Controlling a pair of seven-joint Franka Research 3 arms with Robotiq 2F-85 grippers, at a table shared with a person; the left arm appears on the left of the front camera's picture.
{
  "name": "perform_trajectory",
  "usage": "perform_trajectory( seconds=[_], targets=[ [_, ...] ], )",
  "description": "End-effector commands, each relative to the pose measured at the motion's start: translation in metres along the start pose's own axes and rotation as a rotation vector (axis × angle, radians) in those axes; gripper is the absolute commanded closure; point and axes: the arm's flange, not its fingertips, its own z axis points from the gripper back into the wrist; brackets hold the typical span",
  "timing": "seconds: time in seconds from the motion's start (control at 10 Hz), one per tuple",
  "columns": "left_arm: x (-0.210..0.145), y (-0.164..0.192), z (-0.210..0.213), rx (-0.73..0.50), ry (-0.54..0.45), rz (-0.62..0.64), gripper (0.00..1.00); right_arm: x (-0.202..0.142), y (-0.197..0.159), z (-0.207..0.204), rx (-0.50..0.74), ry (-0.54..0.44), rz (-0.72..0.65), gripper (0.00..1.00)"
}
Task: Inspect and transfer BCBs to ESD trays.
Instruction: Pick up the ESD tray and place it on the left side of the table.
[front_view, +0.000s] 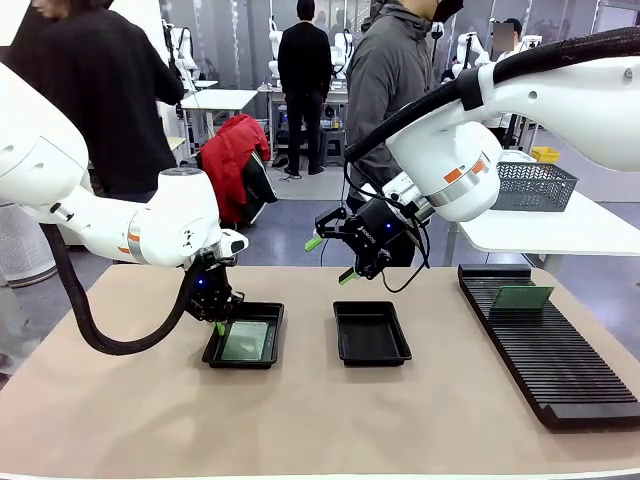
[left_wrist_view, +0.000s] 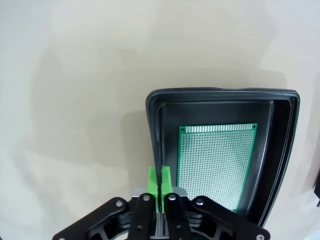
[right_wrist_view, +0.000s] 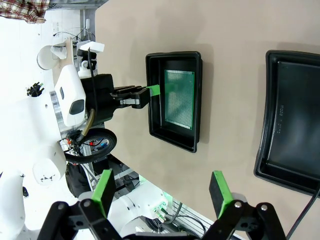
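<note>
Tan surface, seen from the front, carries 2 black trays. The left-hand ESD tray, toward the surface's left edge, holds a green BCB lying flat. The centre ESD tray is empty. The left gripper hangs low at the left-hand ESD tray's left rim. The right gripper is raised over the surface's far middle, jaws spread wide and holding nothing. A second BCB stands in the ribbed rack by the right edge.

From the left wrist, the left gripper has its jaws shut on the left-hand ESD tray's left rim, the thin wall pinched between the pads. The BCB lies flat inside, apart from the pads.

From the right wrist, the right gripper shows jaws wide apart and empty, high above both trays. The BCB sits in the left-hand ESD tray, with the left gripper at its rim and the centre ESD tray beside it.
</note>
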Motion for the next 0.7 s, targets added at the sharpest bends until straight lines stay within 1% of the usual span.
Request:
perform_trajectory(
  seconds=[0.0,0.5,0.6],
  targets=[
    [-0.0002,0.0002,-0.0001,0.009,-0.003,-0.009,1.0,-0.0002,0.0023,0.0,-0.004,-0.004,-0.003,0.0],
    [-0.0002,0.0002,-0.0001,0.009,-0.003,-0.009,1.0,-0.0002,0.0023,0.0,-0.004,-0.004,-0.003,0.0],
    [0.0,0.0,0.0,0.0,0.0,0.0,0.97,-0.0002,0.0023,0.0,-0.004,-0.004,-0.003,0.0]
  ],
)
